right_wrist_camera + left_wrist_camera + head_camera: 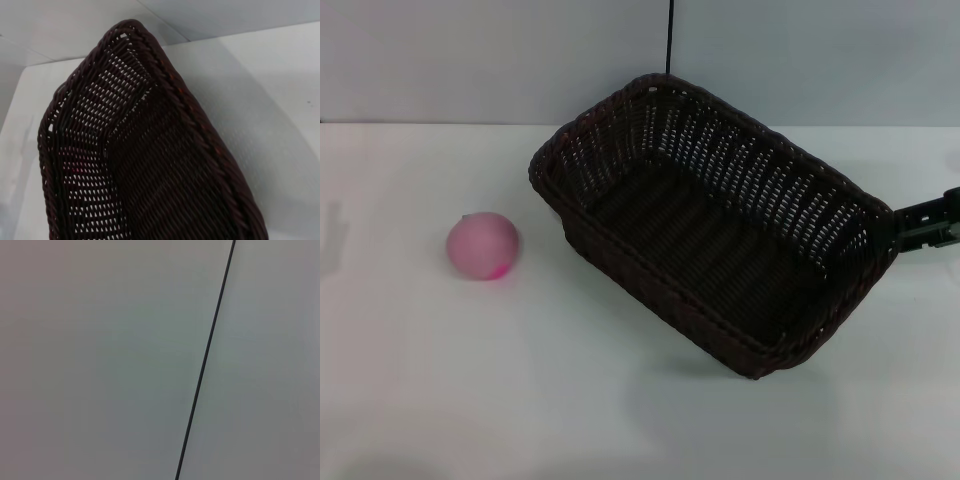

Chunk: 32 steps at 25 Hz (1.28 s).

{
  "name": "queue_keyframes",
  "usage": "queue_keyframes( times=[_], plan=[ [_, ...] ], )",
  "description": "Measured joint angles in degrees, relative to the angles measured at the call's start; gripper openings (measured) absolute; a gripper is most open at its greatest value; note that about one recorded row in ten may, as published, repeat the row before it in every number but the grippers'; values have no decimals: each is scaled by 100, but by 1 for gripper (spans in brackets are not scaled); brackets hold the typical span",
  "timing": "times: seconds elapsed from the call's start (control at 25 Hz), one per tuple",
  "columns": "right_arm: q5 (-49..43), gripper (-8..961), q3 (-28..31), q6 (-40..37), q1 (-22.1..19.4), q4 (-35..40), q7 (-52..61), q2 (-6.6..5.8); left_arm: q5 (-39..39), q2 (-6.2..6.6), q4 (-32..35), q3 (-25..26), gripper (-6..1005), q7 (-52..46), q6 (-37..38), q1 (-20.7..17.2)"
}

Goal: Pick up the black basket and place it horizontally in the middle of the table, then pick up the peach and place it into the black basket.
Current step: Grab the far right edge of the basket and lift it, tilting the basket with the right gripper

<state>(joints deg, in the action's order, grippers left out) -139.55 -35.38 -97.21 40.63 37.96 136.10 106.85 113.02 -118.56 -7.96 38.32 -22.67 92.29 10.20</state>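
Observation:
The black basket point(710, 220) is in the middle-right of the head view, set diagonally on the white table point(470, 390); a shadow lies beneath it. My right gripper point(892, 228) comes in from the right edge and is part open at the basket's right rim. The right wrist view looks along the basket's braided rim point(190, 110) and into it. The peach point(482, 245) sits on the table to the left of the basket, apart from it. My left gripper is out of view; its wrist view shows only a wall.
A grey wall point(470, 60) stands behind the table, with a thin dark vertical line point(670, 35) on it, also shown in the left wrist view point(205, 360).

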Motion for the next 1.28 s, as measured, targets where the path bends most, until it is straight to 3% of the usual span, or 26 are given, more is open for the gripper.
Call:
queue_keyframes(
  times=[0.44,0.56,0.64,0.84,1.28],
  plan=[
    [14,527,-42,373,-35,-34,-109,219,0,-11,-21,0,796,0,-102,72],
    [15,401,-43,396,-41,-37,-144,246,0,-10,-22,0,796,0,-129,95],
    [16,317,-45,411,-46,-57,-195,256,1,-9,-22,0,797,0,-155,129],
    [47,250,11,415,-86,-77,-343,257,0,-9,-21,0,797,0,-161,149],
    [686,249,113,431,-315,-25,-638,230,-1,-9,-20,0,797,0,-242,186]
  ],
)
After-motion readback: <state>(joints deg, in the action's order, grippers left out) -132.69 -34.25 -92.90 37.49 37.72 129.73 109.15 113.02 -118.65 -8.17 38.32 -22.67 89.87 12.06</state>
